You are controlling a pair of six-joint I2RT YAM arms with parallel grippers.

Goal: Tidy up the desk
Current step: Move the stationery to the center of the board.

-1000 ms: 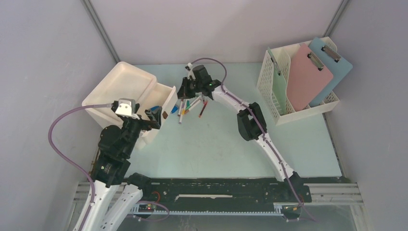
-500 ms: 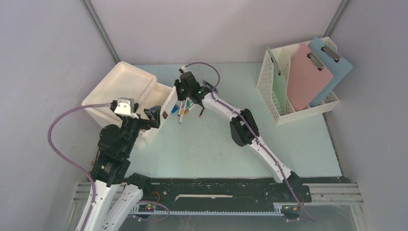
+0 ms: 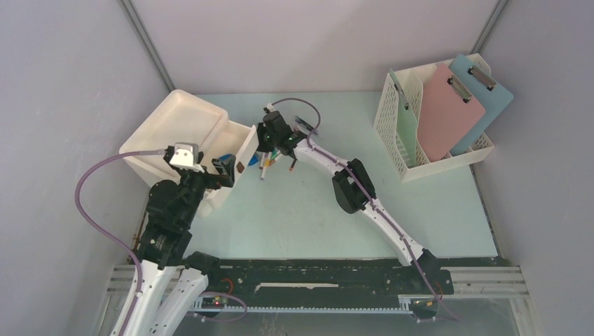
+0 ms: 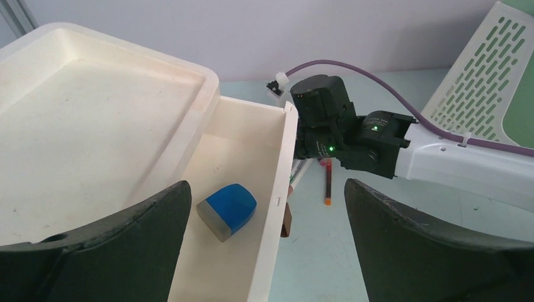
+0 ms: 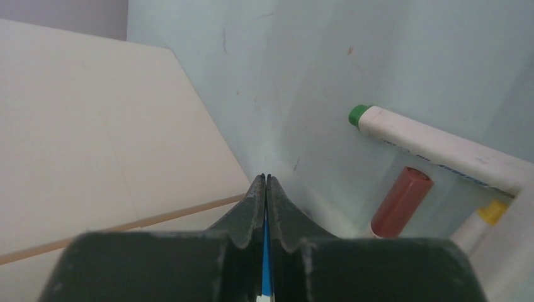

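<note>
My right tool [image 5: 265,179] was pinched shut on nothing beside the markers [image 5: 434,148] on the desk [image 5: 378,56]; my left tool [image 4: 266,189] gaped empty.
I judged the markers light, stiff and slippery, best gripped mid-barrel.

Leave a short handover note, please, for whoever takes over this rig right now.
Left gripper: open, over the white bin's pulled-out drawer.
Right gripper: shut and empty, tips down at the desk beside the drawer's outer wall.
Done: blue block in the drawer; clipboards in the file rack.
To do: several pens lie loose on the desk by the drawer; they probably go in.
</note>
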